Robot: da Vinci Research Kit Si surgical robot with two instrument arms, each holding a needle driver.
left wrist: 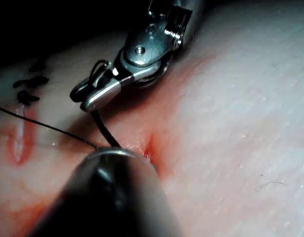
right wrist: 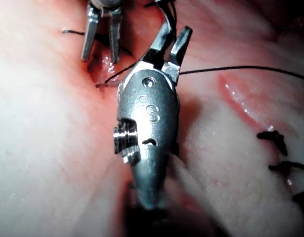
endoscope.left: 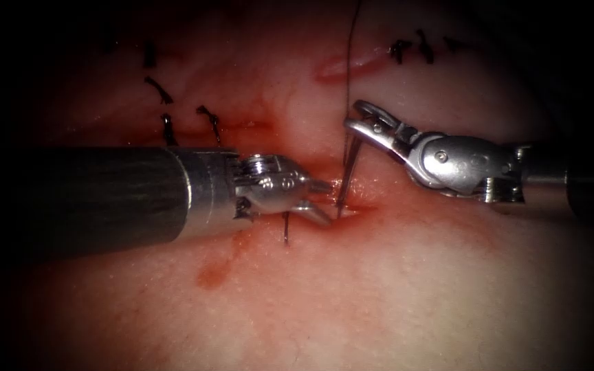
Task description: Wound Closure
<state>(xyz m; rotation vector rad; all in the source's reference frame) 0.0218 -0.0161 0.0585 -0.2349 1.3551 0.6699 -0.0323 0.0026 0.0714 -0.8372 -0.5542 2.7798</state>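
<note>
My right tool (endoscope.left: 352, 115) reaches in from the right with its jaws open at the curved needle (endoscope.left: 347, 175) near its tail end. The needle stands steeply and its tip is sunk in the tissue (endoscope.left: 379, 295) at the lip of the cut (endoscope.left: 362, 200). Black thread (endoscope.left: 347, 62) runs from the needle's tail up and away. My left tool (endoscope.left: 326, 203) lies just left of the needle, open and holding nothing, one jaw resting on the tissue beside the entry point. The left wrist view has the right tool (left wrist: 85, 98) open at the needle (left wrist: 105, 131).
Finished stitches (endoscope.left: 166, 127) sit at the upper left, and more stitches (endoscope.left: 400, 51) at the upper right. A short thread end (endoscope.left: 285, 230) sticks up below the left tool. Red fluid (endoscope.left: 207, 275) stains the tissue around the cut.
</note>
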